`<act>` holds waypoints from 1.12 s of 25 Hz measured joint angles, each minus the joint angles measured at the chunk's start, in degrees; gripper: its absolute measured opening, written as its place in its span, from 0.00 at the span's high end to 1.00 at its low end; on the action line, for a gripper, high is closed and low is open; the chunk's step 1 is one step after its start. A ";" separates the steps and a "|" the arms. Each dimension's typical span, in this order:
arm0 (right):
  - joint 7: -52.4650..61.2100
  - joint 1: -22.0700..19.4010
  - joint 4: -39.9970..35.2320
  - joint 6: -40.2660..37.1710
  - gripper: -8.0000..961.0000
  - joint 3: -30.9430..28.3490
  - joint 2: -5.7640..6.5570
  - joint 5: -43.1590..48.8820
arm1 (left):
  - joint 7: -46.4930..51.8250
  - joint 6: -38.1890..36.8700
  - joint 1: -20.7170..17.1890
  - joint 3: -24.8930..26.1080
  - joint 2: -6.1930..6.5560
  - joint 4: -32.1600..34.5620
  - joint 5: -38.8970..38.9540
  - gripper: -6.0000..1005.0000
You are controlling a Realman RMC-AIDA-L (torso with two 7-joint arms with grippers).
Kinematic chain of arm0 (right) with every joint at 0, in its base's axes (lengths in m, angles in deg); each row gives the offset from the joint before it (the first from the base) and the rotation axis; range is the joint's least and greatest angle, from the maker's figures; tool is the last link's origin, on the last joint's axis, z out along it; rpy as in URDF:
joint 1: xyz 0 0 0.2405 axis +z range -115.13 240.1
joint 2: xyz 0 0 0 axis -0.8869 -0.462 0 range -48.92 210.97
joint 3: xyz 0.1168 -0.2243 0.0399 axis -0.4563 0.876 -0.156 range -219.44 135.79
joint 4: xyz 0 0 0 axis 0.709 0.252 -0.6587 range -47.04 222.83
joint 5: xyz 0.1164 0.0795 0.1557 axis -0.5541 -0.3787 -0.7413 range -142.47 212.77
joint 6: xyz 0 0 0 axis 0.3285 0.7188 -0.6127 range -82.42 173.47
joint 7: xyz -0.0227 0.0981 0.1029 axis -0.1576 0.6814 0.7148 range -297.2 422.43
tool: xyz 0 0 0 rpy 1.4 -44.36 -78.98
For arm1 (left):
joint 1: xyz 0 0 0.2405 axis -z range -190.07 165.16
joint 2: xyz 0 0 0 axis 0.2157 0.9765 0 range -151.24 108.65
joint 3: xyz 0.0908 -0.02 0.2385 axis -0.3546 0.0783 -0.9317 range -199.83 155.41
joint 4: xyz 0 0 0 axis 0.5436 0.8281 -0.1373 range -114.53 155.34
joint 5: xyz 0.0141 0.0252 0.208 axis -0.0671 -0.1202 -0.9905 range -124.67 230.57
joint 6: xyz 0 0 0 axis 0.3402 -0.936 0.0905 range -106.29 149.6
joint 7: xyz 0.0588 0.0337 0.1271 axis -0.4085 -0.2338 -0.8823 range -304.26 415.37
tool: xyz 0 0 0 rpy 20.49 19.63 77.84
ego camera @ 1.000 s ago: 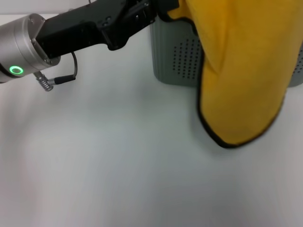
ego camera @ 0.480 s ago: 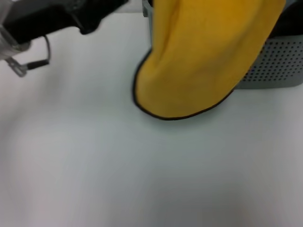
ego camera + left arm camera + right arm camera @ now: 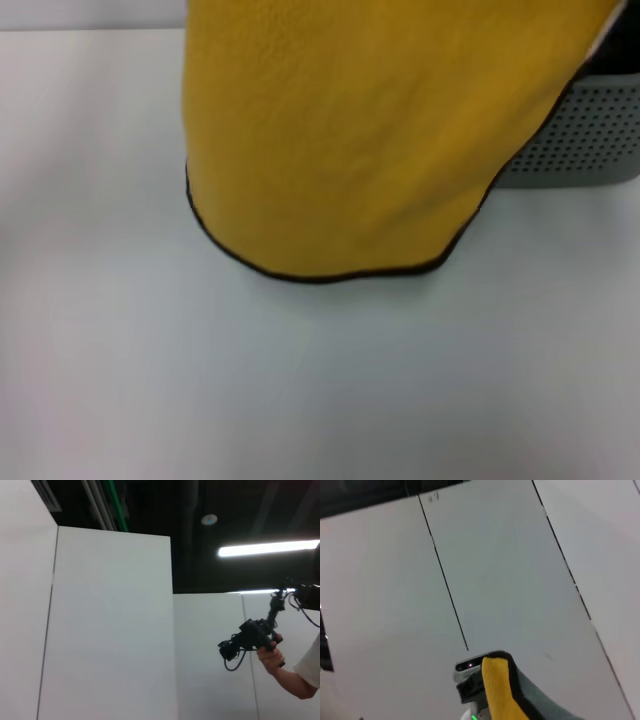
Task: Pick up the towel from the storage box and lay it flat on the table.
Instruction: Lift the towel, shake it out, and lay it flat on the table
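Pincer status first: left pincer clamped on cloth, no sign of the right pincer in any view, so can't tell whether apart, together or clamped on cloth. Judging by the hang, gripped from somewhere up above the head view, by the left arm.

Closest up: towel (image 3: pixel 350 130) dangling yellow face forward, out of and in front of the storage box (image 3: pixel 580 140), covering most of it. Rounded bottom hem with the black edging hanging below the box's lower edge as seen from the head. Can't tell whether touching the desk (image 3: pixel 300 400) or just clear of it. Bare white desk all around in front of the box. Behind the towel, only one perforated end of the box peeking out, with something dark above its rim. Can't make out what.

From the right wrist, just a yellow corner with dark trim next to some grey hardware with a small light. That is the left pincer.

Things that could go wrong, guessing here:
- hanging bunched from the top, so probably lands folded or creased if lowered straight down instead of dragged away from the box
- trailing edge snagging the box rim and tipping or shifting the box
- one-point grip slipping, dropping the whole thing in a heap beside the box
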 joint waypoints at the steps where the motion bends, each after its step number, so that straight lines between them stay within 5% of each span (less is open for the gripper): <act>1: -2.60 -0.16 4.43 -2.00 0.36 0.30 0.19 0.45 | 0.97 0.00 0.20 0.04 0.09 0.95 0.05 0.98; 5: -7.71 -0.24 11.40 -3.87 0.34 1.46 0.46 2.21 | 2.29 0.00 0.37 0.16 0.12 2.30 0.63 0.98; 9: -10.88 -0.81 13.42 -3.86 0.34 2.09 -0.55 4.52 | 2.76 0.05 0.37 0.22 0.20 2.58 1.32 0.98; 13: -14.83 -2.51 12.95 -3.77 0.34 2.73 -2.98 6.62 | 2.97 0.02 0.02 0.28 0.40 2.66 2.50 0.98; 19: -26.98 -6.56 9.45 -0.82 0.34 4.59 -9.15 11.10 | 2.74 0.01 -0.40 0.34 1.07 2.48 2.12 0.98; 23: -35.11 -10.79 5.92 3.75 0.34 13.07 -9.57 3.80 | 2.74 0.01 -0.59 0.23 1.29 2.39 1.61 0.98; 28: -39.30 -18.12 -7.73 11.54 0.34 22.27 -9.60 -2.84 | 3.21 -0.07 -1.59 -0.17 1.68 0.91 0.96 0.98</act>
